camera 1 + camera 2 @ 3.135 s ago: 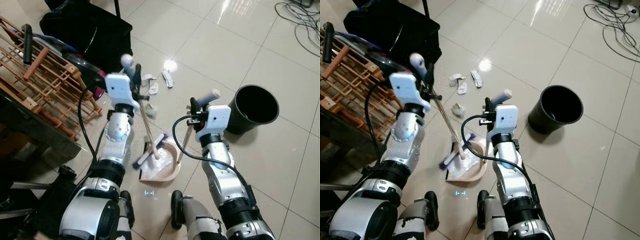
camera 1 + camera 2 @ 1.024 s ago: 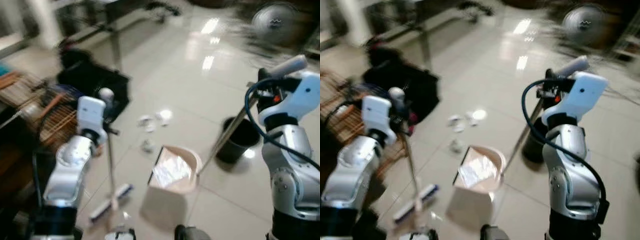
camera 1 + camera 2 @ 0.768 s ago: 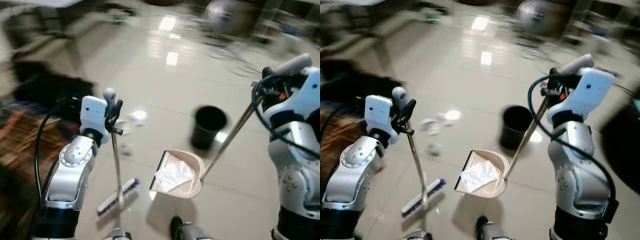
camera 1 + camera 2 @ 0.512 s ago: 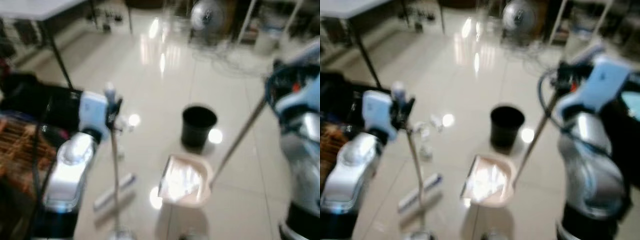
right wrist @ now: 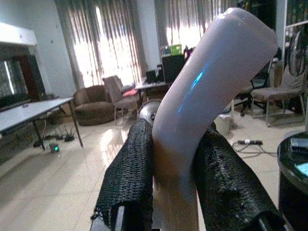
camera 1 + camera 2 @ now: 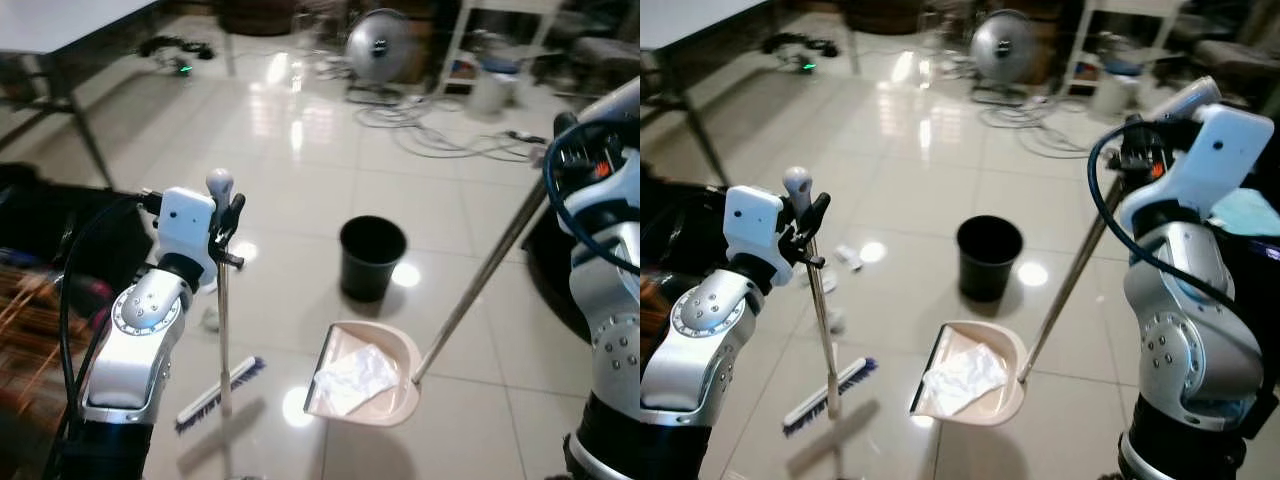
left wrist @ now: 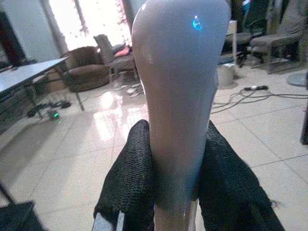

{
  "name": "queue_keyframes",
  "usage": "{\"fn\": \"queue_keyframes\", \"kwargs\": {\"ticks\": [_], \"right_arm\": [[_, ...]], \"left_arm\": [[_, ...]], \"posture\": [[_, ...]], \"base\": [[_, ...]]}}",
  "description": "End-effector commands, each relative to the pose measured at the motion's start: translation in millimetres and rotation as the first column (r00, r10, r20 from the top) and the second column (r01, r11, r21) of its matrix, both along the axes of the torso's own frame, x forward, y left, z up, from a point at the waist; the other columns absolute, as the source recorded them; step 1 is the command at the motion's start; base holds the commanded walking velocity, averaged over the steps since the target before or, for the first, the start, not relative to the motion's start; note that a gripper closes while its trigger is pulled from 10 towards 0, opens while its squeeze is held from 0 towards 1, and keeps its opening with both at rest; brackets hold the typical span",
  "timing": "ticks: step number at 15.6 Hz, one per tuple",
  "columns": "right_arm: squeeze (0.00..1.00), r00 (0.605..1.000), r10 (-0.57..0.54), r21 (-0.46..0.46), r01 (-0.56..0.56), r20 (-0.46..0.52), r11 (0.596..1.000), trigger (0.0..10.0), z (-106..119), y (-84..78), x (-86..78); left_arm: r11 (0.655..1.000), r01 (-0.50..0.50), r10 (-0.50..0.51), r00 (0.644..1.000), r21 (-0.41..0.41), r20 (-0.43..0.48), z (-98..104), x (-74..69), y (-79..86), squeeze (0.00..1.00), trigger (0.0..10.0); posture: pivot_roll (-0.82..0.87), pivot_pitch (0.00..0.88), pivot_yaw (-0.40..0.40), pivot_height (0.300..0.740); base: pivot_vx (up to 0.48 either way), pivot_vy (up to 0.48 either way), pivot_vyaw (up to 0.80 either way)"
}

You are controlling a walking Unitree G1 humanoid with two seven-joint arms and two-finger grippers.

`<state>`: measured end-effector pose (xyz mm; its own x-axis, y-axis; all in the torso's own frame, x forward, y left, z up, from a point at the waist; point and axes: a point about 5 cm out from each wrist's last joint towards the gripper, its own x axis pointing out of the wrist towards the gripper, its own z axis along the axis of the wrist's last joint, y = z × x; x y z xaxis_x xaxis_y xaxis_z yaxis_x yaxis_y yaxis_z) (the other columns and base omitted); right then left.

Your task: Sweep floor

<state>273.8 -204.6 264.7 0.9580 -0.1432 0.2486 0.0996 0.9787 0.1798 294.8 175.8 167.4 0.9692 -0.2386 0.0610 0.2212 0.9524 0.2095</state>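
Between you and the black bin [image 6: 372, 255] hangs the loaded dustpan [image 6: 362, 375], right gripper [image 5: 175, 159] clamped on its handle, left gripper [image 7: 175, 159] clamped on the broom [image 6: 222, 330]. Tilt it early and the paper probably spills.

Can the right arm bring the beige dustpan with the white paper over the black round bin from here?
Probably yes. The right gripper holds the dustpan's long handle, the beige dustpan is just before the black bin, and bare floor lies between.
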Motion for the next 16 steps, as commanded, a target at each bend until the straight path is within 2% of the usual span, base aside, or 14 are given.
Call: {"fn": "queue_keyframes", "kwargs": {"ticks": [1,9,16], "right_arm": [[0.00,0.999,-0.013,-0.007,0.014,0.048,1.000,10.0,12.0,-5.6,-4.0],[0.00,0.991,-0.001,-0.024,0.004,0.135,1.000,10.0,32.7,-6.1,-3.3],[0.00,0.983,-0.028,-0.007,0.030,0.181,1.000,10.0,45.8,-16.6,-4.0]], "left_arm": [[1.000,0.017,-0.018,0.999,0.004,0.035,7.7,-0.5,-5.1,0.00,10.0],[0.999,0.032,-0.032,0.999,0.003,0.041,6.8,-1.9,-12.7,0.00,10.0],[1.000,0.009,-0.010,1.000,0.014,0.029,0.5,-2.6,-6.1,0.00,10.0]], "posture": [[0.03,0.038,-0.012,0.740],[0.03,0.034,-0.016,0.740],[0.02,0.023,-0.019,0.740]], "base": [[0.398,0.000,0.00],[0.426,0.000,0.00],[0.428,0.000,0.00]]}}
